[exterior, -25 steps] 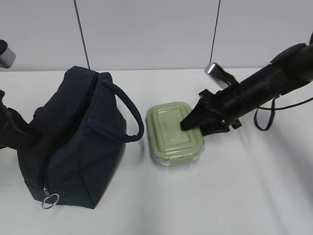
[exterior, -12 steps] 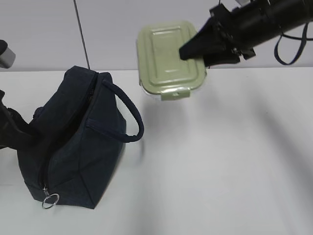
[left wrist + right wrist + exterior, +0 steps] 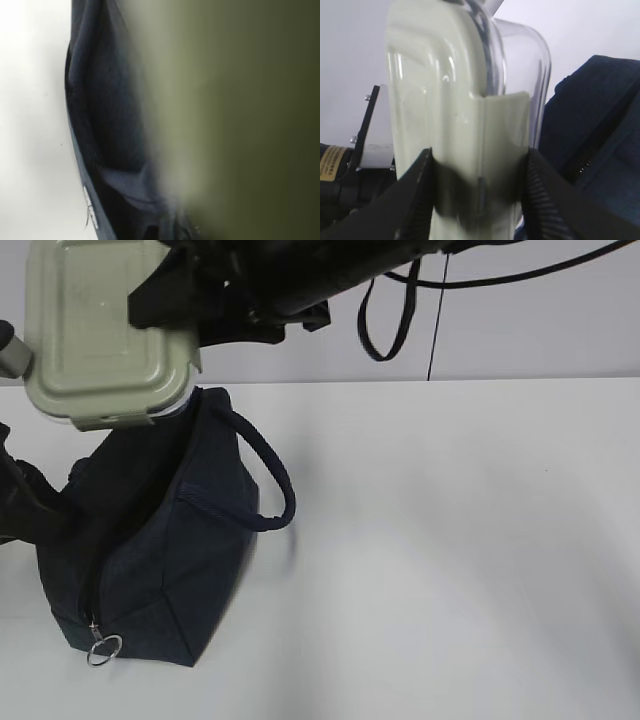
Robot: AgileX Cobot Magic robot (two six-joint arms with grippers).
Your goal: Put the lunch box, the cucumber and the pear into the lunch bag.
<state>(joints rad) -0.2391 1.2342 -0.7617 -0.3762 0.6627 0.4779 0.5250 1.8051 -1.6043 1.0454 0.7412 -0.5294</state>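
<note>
My right gripper (image 3: 170, 325) is shut on the lunch box (image 3: 100, 330), a sage-green lid on a clear base, and holds it in the air above the top left of the lunch bag (image 3: 150, 540). In the right wrist view the fingers (image 3: 415, 195) clamp the box (image 3: 455, 100) across lid and base, with the navy bag (image 3: 600, 130) below right. My left gripper (image 3: 45, 515) is at the bag's left side, with fabric bunched into it (image 3: 170, 225). The left wrist view shows the bag's dark inside (image 3: 110, 125) and a green blur (image 3: 240, 120). The cucumber and the pear are out of view.
The bag's rope handle (image 3: 265, 470) loops out to the right, and the metal ring pull (image 3: 103, 649) hangs at its front bottom. The white table (image 3: 450, 540) runs back to a grey wall. Black cables (image 3: 385, 320) hang from the right arm.
My right gripper lifted the lunch box off the table and carried it up and left, from beside the bag to above the bag's top. The left arm and the bag have not moved.
</note>
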